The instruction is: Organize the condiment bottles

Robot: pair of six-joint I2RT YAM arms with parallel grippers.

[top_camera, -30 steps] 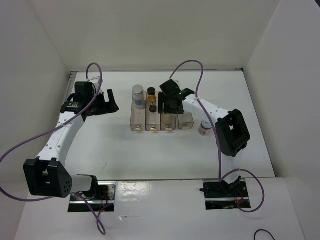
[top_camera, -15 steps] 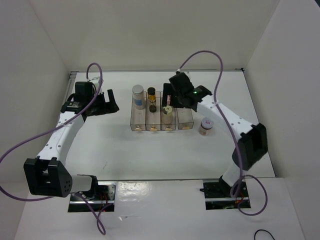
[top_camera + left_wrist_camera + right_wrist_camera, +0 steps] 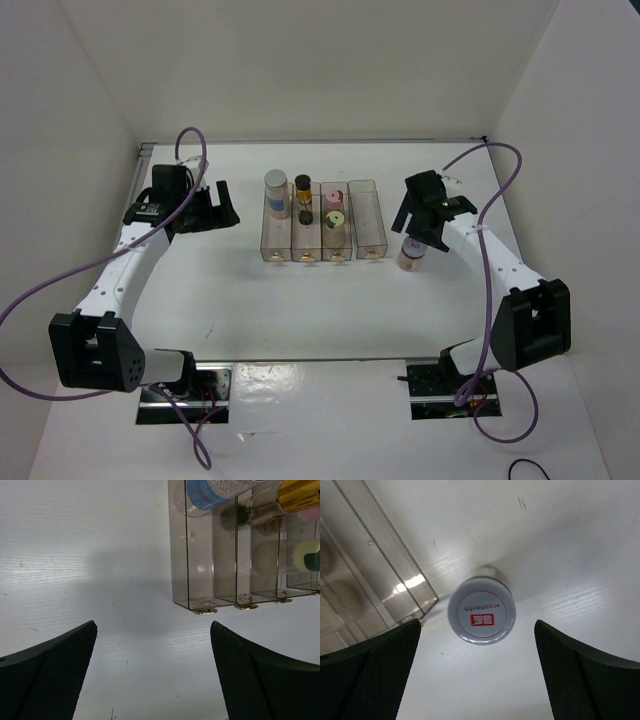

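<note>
The clear rack (image 3: 368, 235) holds the silver-capped bottle (image 3: 275, 181) in its left compartment, the dark gold-banded bottle (image 3: 303, 190) in the second, and the pink-capped (image 3: 333, 199) and yellow-green-capped (image 3: 334, 219) bottles in the third. The right compartment is empty. The white/red-lidded bottle (image 3: 411, 251) stands on the table right of the rack. My right gripper (image 3: 420, 225) is open just above it, and its lid (image 3: 481, 611) shows between the fingers. My left gripper (image 3: 216, 206) is open and empty left of the rack (image 3: 200, 555).
White walls enclose the table on three sides. The right arm's purple cable loops above the back right corner. The blue-labelled bottle (image 3: 210, 490) and the gold band (image 3: 300, 495) show through the rack's wall in the left wrist view.
My right gripper left the yellow-green-capped bottle in the third compartment and swung right, now over the white/red-lidded bottle. The left arm has not moved.
</note>
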